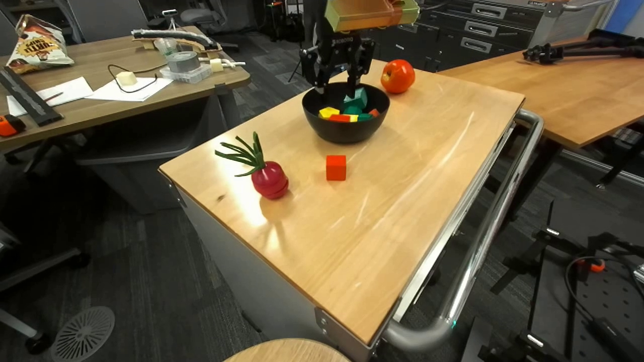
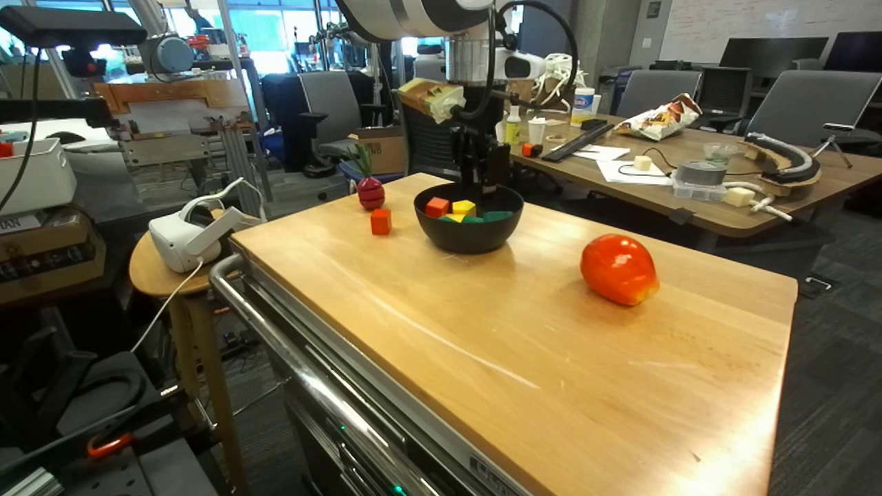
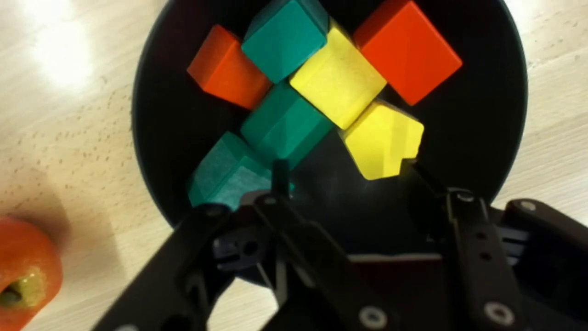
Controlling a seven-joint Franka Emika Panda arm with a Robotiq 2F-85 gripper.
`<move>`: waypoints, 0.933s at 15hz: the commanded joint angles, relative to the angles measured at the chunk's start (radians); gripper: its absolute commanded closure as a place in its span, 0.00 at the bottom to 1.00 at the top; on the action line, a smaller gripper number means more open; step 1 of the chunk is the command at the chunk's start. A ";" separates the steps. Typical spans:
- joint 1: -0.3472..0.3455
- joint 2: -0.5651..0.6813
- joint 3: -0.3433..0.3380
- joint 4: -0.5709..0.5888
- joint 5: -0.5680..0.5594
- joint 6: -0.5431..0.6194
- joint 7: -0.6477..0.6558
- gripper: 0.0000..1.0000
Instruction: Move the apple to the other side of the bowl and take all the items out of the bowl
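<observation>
Matte black round bowl (image 2: 468,238), probably plastic, stands upright on the pale wooden tabletop (image 2: 551,337). Down toward its mouth points the black two-fingered metal gripper (image 3: 344,166), fingers spread and holding nothing. Smaller, the glossy red-orange apple (image 2: 617,265), perhaps a plastic toy, sits on the tabletop outside the rim; in both exterior views the bowl lies between it and the green-leaved dark-red toy radish (image 1: 270,180). On the radish's side rests a loose red-orange cube (image 1: 336,167), so emptying is perhaps begun; whether the apple is on its wanted side cannot be told. Inside the bowl, seven green, yellow and red blocks (image 3: 337,82) show in the wrist view. The coming grasp likely turns on the yellow five-sided block (image 3: 386,138): it lies at the mouth of the gap between the fingertips, nearer the finger at that view's right; contact cannot be judged.
</observation>
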 commanded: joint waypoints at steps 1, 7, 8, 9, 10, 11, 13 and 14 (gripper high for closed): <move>-0.012 0.022 0.013 0.003 0.049 0.021 -0.006 0.64; -0.012 0.024 0.018 -0.001 0.087 0.046 -0.013 0.69; -0.013 0.023 0.018 -0.002 0.089 0.046 -0.014 0.61; -0.013 0.021 0.018 -0.004 0.091 0.048 -0.015 0.55; -0.013 0.019 0.017 -0.006 0.092 0.051 -0.015 0.47; -0.013 0.017 0.017 -0.008 0.091 0.055 -0.015 0.43; -0.014 0.013 0.018 -0.012 0.092 0.063 -0.018 0.36; -0.014 0.013 0.018 -0.012 0.092 0.065 -0.018 0.38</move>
